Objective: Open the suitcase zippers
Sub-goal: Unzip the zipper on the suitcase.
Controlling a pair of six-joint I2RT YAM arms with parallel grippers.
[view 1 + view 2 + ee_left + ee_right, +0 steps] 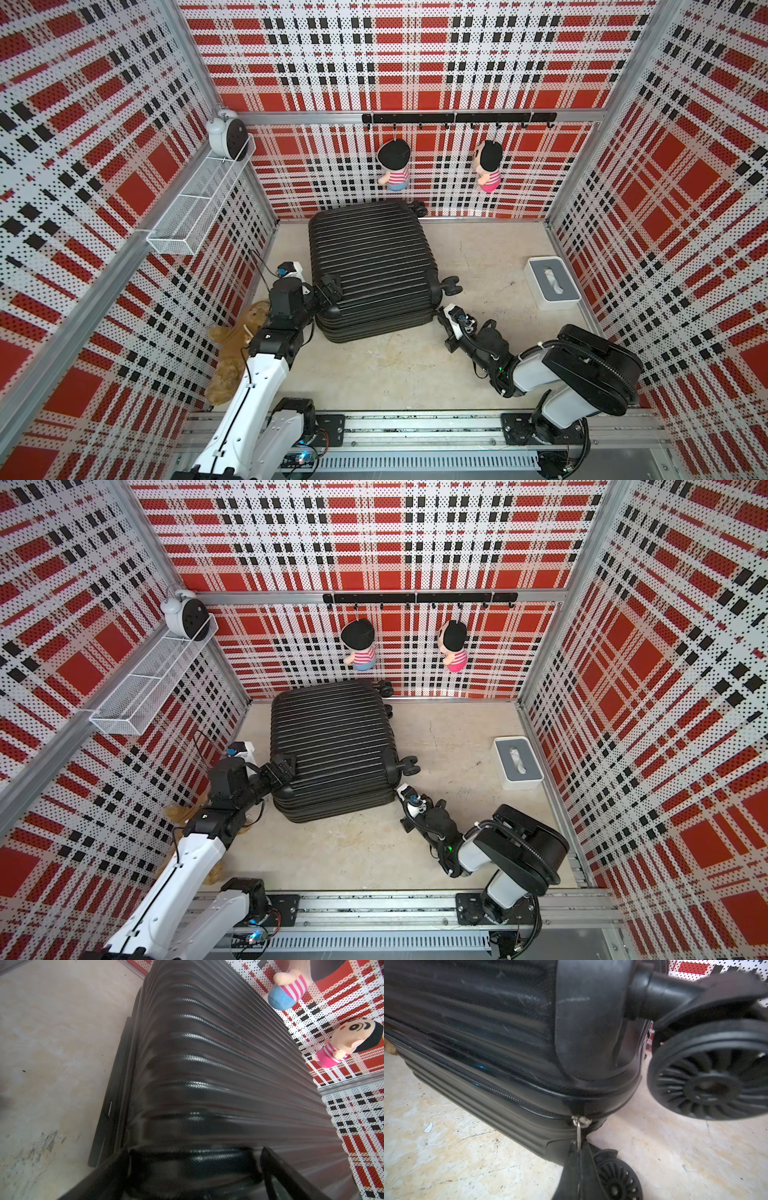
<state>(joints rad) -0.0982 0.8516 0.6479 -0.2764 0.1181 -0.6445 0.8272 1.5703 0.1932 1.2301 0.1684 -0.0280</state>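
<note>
Beige floor [395, 365], suitcase [370, 257] — left fingers [108, 1176] apart astride its corner, right fingers [571, 1172] pinching zipper pull [579, 1136]

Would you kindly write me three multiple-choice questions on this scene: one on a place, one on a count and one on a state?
1. Where is the white-and-grey box, relative to the suitcase?
A. on top of it
B. on the floor to its right
C. behind it

2. How many dolls hang from the hook rail?
A. one
B. two
C. four

3. The right tool is:
A. open, holding nothing
B. shut on the box
C. shut on the zipper pull

Answers:
1 B: both top views show it on the floor, right of the case.
2 B: two striped dolls hang there.
3 C: the right wrist view shows the tool pinched on the pull.
</note>
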